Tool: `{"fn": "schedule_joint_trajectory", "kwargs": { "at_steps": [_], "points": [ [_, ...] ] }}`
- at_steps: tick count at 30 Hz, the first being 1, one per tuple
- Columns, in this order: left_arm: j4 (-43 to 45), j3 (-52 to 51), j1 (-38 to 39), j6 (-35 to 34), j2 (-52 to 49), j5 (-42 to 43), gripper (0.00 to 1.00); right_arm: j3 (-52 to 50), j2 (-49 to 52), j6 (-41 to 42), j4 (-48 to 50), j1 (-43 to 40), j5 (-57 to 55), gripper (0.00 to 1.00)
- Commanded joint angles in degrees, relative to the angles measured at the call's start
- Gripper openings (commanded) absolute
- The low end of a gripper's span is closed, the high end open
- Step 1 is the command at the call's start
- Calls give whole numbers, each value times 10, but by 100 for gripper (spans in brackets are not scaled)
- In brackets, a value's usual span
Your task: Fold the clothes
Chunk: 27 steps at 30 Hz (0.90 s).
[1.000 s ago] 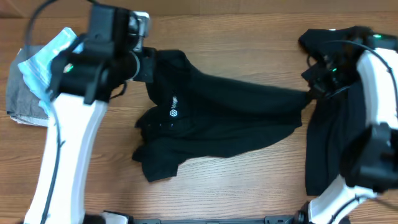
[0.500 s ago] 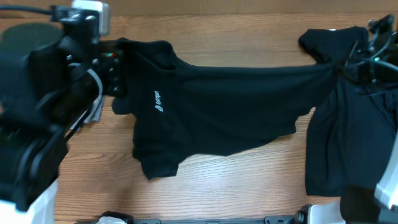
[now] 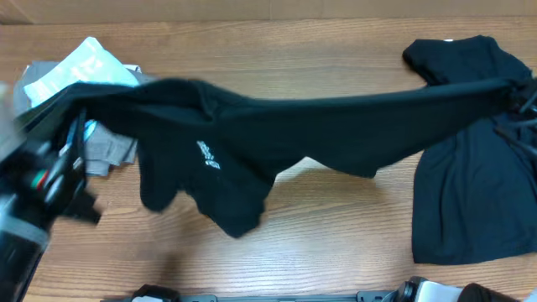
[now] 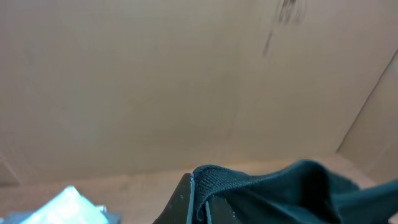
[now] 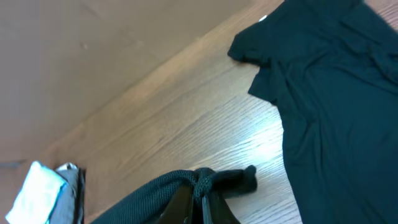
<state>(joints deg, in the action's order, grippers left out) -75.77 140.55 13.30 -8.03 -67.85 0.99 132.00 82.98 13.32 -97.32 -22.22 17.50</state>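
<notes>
Looking like a robotics lab bench. Showing a wood-grain counter [image 3: 319, 252] butting against a plain tan board wall [image 4: 124, 81]. Carrying work pieces: a black shirt [image 3: 336, 117] hanging stretched above it, a second black garment [image 3: 470, 193] lying flat at the right, a grey garment [image 3: 113, 155] and a blue packet [image 3: 80, 67] lying at the left. Sharing the view with a blurred robot arm [image 3: 46, 180] at the left edge and black rig hardware [image 3: 277, 296] along the near edge.
</notes>
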Motion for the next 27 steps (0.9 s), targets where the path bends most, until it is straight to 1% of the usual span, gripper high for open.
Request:
{"fn": "schedule_joint_trajectory", "kwargs": {
  "at_steps": [1,7,12,18,22,27],
  "points": [
    [4,39,-2,-10,19,-25,4,12,-37,2,3,-20,-2,4],
    [-17,79,-2,-11,36,-25,4,12,-98,2,3,-24,-3,4],
    [-66,97,-2,-13,37,-25,4,12,-150,16,3,-24,-4,4],
    [-115,119,-2,-29,37,-25,4,12,-204,20,3,-24,-37,4],
    [-142,137,-2,-33,37,-25,4,12,-217,30,3,-24,-48,4],
    [-179,130,-2,-41,35,-31,4,5,-217,33,3,-23,-43,4]
  ]
}}
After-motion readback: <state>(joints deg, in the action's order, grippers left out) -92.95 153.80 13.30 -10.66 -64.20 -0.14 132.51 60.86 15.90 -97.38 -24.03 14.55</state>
